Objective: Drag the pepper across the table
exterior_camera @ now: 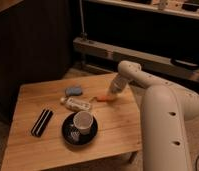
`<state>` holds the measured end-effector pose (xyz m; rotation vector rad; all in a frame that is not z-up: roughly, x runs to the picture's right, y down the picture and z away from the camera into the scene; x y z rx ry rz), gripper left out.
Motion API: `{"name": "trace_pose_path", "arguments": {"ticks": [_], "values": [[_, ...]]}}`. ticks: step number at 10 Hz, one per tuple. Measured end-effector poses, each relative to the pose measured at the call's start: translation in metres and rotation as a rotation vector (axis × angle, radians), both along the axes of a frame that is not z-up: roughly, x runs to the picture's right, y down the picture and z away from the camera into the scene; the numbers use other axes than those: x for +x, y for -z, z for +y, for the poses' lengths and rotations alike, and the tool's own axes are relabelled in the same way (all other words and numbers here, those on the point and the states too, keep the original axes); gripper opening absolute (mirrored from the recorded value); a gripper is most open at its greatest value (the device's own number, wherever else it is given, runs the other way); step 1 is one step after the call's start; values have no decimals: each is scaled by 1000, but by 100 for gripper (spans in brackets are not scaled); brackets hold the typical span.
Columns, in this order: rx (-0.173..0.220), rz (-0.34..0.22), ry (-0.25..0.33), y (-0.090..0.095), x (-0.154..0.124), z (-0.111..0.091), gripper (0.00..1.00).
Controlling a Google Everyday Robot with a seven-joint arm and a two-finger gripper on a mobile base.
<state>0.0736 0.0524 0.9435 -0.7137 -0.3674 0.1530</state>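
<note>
Gripper [113,93]: closed narrow, placed at frame centre on the right end of pepper [103,98], for dragging.
Pepper: laid flat on table [38,95].

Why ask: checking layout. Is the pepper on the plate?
No, the pepper lies on the table by the gripper, away from the plate.

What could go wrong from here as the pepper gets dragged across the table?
1. The closed pincer sits at one end of the pepper; whether it truly grips is unclear, so the pepper might slip free.
2. The white packet lies beside the pepper's other tip; dragging that way would likely shove it.
3. The cup on its dark plate stands nearby and could get knocked.
</note>
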Motion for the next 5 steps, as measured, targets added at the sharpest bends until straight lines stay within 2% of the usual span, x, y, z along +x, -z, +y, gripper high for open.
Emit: {"name": "trace_pose_path", "arguments": {"ticks": [5], "values": [[-8, 6, 13, 5, 7, 7, 33]]}}
